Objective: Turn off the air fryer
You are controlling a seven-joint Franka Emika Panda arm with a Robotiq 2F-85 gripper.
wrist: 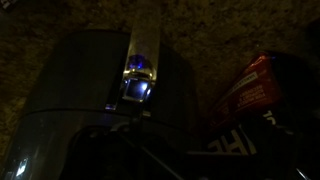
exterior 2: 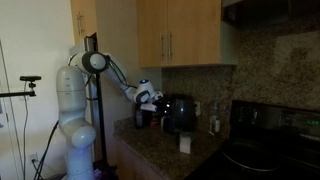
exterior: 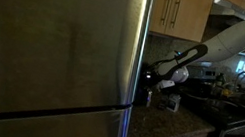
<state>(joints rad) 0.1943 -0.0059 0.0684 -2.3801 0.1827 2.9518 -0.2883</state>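
Observation:
The air fryer (exterior 2: 180, 113) is a small dark rounded appliance on the granite counter under the wood cabinets. In an exterior view only a dark sliver of the air fryer (exterior: 144, 83) shows behind the refrigerator's edge. In the wrist view the air fryer (wrist: 95, 95) fills the left and middle, with a small bluish reflection on its handle. My gripper (exterior 2: 152, 98) is at the fryer's upper side, close to or touching it, and also shows in an exterior view (exterior: 158, 81). In the wrist view the fingers are lost in the dark.
A tall steel refrigerator (exterior: 49, 51) fills the foreground. In the wrist view a red package (wrist: 255, 85) stands right of the fryer. A small white box (exterior 2: 185, 144) sits on the counter (exterior 2: 170, 158). A black stove (exterior 2: 265, 150) is beyond, with bottles (exterior 2: 214, 122) near the backsplash.

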